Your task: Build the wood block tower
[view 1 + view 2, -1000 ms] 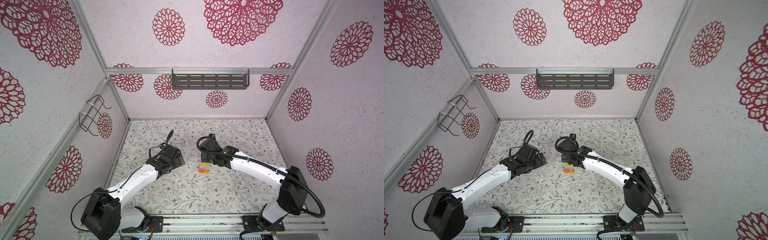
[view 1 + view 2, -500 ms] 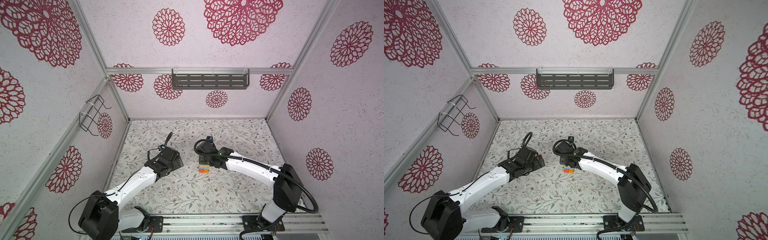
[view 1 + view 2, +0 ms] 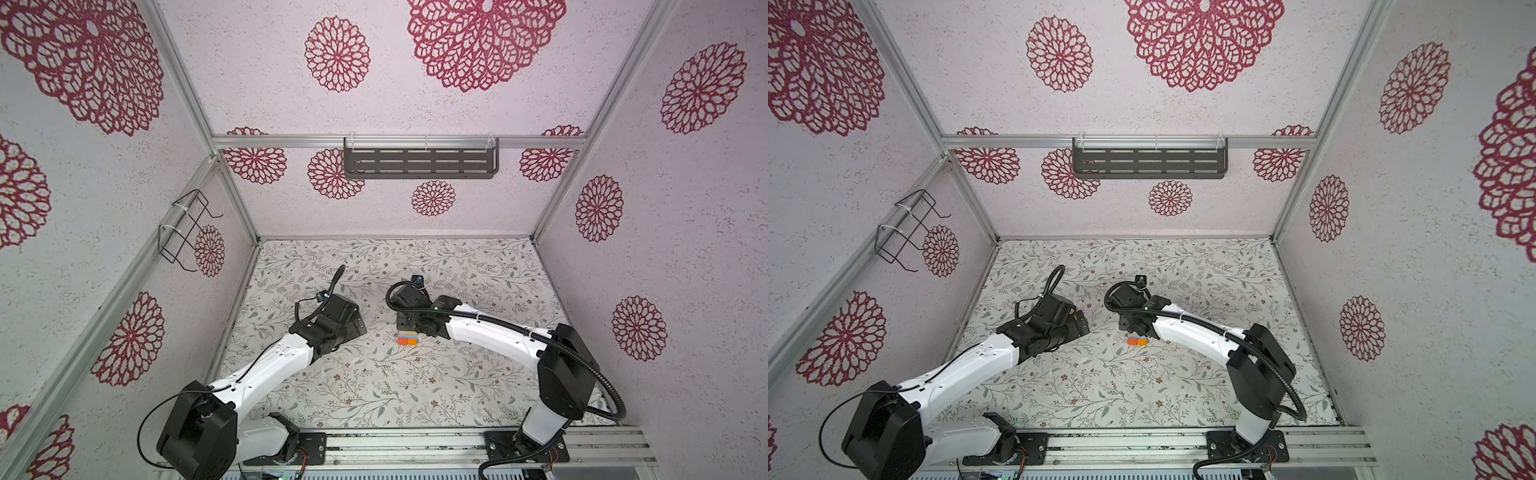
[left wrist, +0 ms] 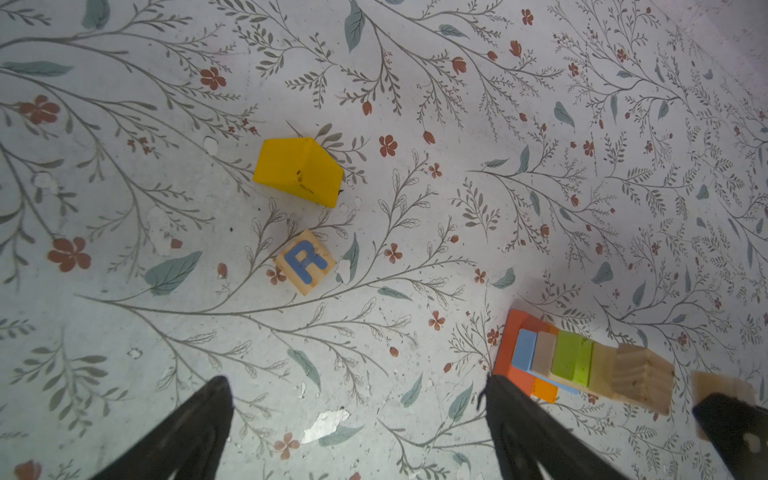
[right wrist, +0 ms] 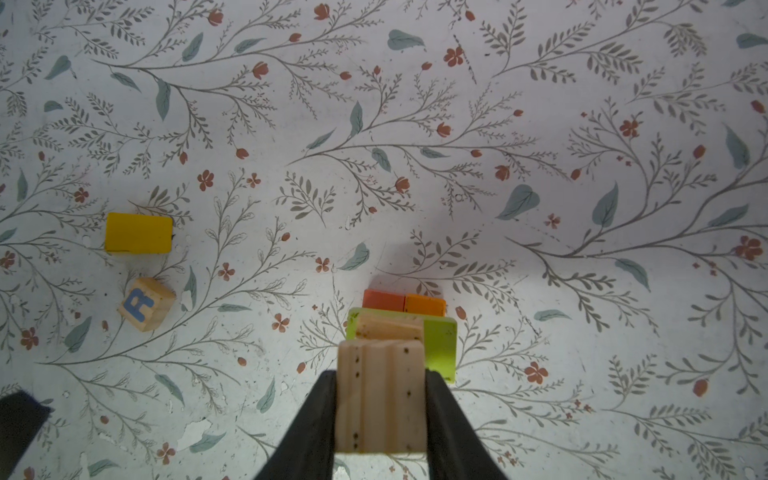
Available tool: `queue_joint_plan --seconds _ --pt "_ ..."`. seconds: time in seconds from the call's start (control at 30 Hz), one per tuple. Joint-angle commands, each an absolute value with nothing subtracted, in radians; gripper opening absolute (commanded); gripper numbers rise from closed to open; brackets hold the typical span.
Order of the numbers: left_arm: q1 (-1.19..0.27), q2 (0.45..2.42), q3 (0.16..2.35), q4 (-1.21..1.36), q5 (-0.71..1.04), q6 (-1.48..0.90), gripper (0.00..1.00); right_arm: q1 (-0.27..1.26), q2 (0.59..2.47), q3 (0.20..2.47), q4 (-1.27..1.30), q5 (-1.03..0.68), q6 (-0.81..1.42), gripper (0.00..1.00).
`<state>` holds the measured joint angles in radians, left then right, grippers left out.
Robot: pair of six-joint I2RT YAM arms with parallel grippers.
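The tower (image 3: 407,340) (image 3: 1137,341) stands mid-table: a red-orange and orange base, then blue, tan and lime-green bricks (image 4: 573,359), topped by a tan cube (image 4: 644,380). My right gripper (image 5: 380,374) is shut on another tan wood cube (image 5: 380,407), held just over the tower's green brick (image 5: 440,340) and top cube. That held cube (image 4: 721,386) sits slightly apart from the tower top. My left gripper (image 4: 357,382) is open and empty beside the tower. The yellow roof-shaped piece (image 4: 299,170) (image 5: 138,232) and an "R" cube (image 4: 305,262) (image 5: 145,304) lie loose to the left.
A dark slotted shelf (image 3: 419,162) hangs on the back wall and a wire basket (image 3: 185,230) on the left wall. A metal rail (image 3: 415,446) runs along the front edge. One of the left gripper's fingers (image 5: 20,419) shows near the loose blocks.
My right gripper has moved down a little with the tan cube, coming over the tower. The left arm has moved slightly; its gripper stays open.
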<state>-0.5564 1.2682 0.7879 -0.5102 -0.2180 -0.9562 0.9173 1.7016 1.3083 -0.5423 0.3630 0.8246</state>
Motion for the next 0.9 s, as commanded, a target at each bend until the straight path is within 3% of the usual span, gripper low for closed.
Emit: queue_joint_plan --seconds 0.0,0.87 --pt "-0.552 1.258 0.776 -0.502 -0.233 -0.962 0.97 0.921 1.699 1.304 -0.535 0.375 0.84 0.37" --pt "-0.548 1.252 0.767 -0.505 -0.236 -0.962 0.97 0.92 1.719 1.316 -0.544 0.394 0.82 0.39"
